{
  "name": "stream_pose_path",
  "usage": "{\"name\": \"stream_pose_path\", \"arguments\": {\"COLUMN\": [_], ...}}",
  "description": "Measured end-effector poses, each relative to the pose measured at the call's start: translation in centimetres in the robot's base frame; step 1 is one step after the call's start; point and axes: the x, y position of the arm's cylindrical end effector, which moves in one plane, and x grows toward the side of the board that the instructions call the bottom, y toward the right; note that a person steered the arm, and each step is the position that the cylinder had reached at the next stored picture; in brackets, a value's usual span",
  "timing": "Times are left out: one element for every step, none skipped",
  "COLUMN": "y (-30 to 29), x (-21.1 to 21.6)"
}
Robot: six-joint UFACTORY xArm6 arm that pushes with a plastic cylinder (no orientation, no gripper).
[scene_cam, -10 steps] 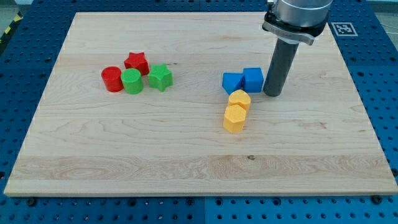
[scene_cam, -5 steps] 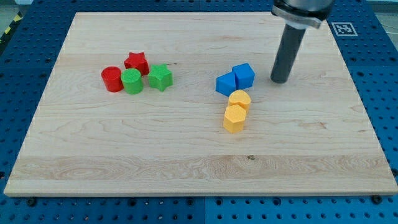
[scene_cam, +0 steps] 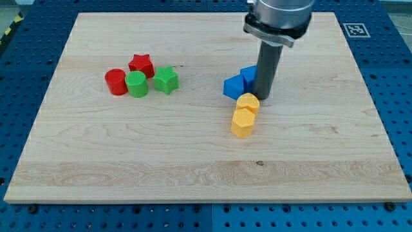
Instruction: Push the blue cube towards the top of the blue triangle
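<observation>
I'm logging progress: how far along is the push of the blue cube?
Done: the blue cube already sits against the blue triangle, on its upper right. In hand: my tip stands at the cube's lower right edge, just above the yellow blocks. Left: nudging the cube leftward until it lies above the triangle.

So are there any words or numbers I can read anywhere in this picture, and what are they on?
No readable words or numbers anywhere.
The only sign is a black-and-white square marker on the blue base at the view's top right; it is a pattern, not letters.
The wooden board, the blue cube, the blue triangle and the other blocks carry no writing.
My tip has none either.
</observation>
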Motion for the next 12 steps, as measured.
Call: {"name": "stream_pose_path", "arguments": {"y": [0.0,0.0,2.6,3.2,2.0,0.7,0.4,0.4,0.3,0.0,0.6,2.4], "x": [-2.8,-3.0,-3.0,-7.2,-8.4,-7.5,-6.6,-6.6,-6.2,-5.3,-5.2,-5.2]}}
